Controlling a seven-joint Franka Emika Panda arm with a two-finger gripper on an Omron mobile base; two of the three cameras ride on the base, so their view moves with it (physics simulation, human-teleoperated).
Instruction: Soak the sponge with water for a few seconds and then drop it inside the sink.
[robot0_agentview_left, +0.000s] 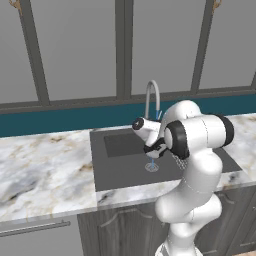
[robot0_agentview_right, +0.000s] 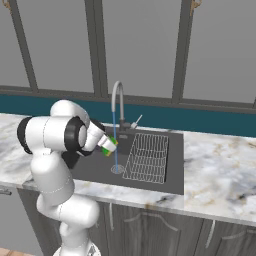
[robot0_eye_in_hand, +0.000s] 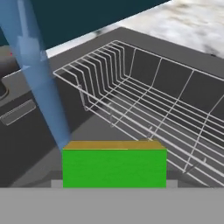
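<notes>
We find the sink (robot0_agentview_right: 172, 165) recessed in the table (robot0_agentview_right: 220, 185) at the middle of the right base view, with the faucet (robot0_agentview_right: 118, 102) rising at its rear edge. A wire rack (robot0_agentview_right: 147, 157) sits in the sink's right part there, and the drain (robot0_agentview_right: 117, 169) lies left of it. The water (robot0_agentview_right: 115, 142) falls from the faucet onto the drain. The pincer (robot0_agentview_right: 109, 145) hangs above the sink, left of the water, and the sponge (robot0_agentview_right: 111, 147) in it touches the stream. In the left base view the arm (robot0_agentview_left: 195, 150) covers the sink's right part.
</notes>
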